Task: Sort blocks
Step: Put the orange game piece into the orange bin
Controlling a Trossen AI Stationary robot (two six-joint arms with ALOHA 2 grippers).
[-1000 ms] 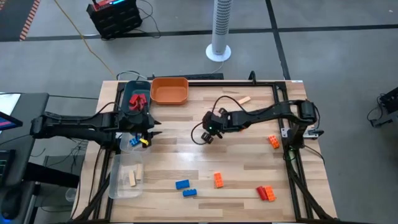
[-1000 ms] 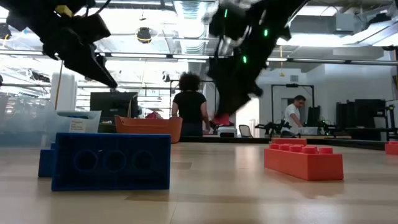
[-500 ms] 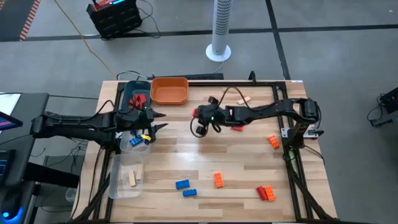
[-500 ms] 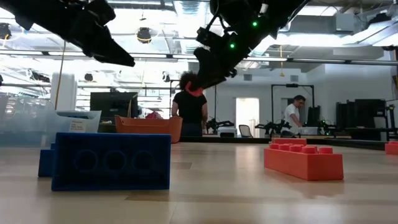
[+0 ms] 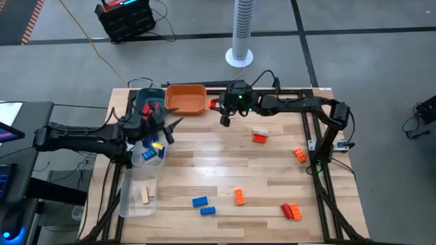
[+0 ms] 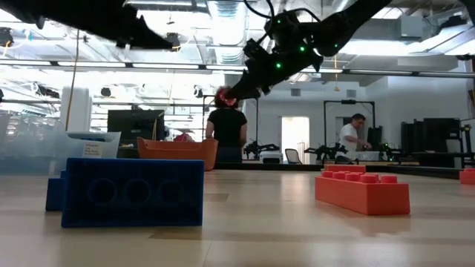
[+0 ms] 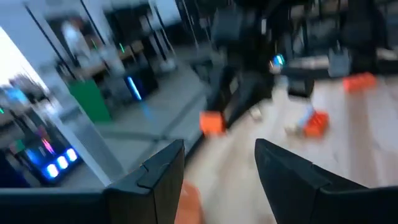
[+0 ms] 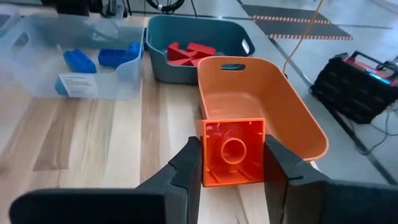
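Now, right hand (image 8: 231,163): closed on an orange block (image 8: 233,151), gripped by its two side faces with the hollow underside facing the wrist camera; that hold left the block's lower part clear for a drop.
Right hand, place: at about 12 o'clock on the tabletop (image 5: 272,177), just beside the orange tray (image 5: 185,99), raised off the wood; the block showed as a small reddish-orange spot at the fingertips in the high view.
Likely aim: judging by colour, the block was bound for the orange tray, whose open mouth lay straight ahead of the hand.
Left hand (image 7: 214,171): fingers apart with nothing between them, raised high over the wood just right of the teal and clear trays, rising and turning fast.
Teal tray (image 8: 193,46): at about 11 o'clock, holding red blocks (image 8: 189,53).
Clear trays: the far one holding blue blocks (image 8: 102,58) and a yellow one, the near one tan wooden blocks.
Loose blocks: an orange one (image 5: 259,137) near 1 o'clock, another (image 5: 300,154) at 3 o'clock, a third (image 5: 239,197) at 6 o'clock, a red-and-orange pair (image 5: 291,211) at 5 o'clock, two blue ones (image 5: 204,205) at 7 o'clock.
Progress: partly sorted, by this layout.
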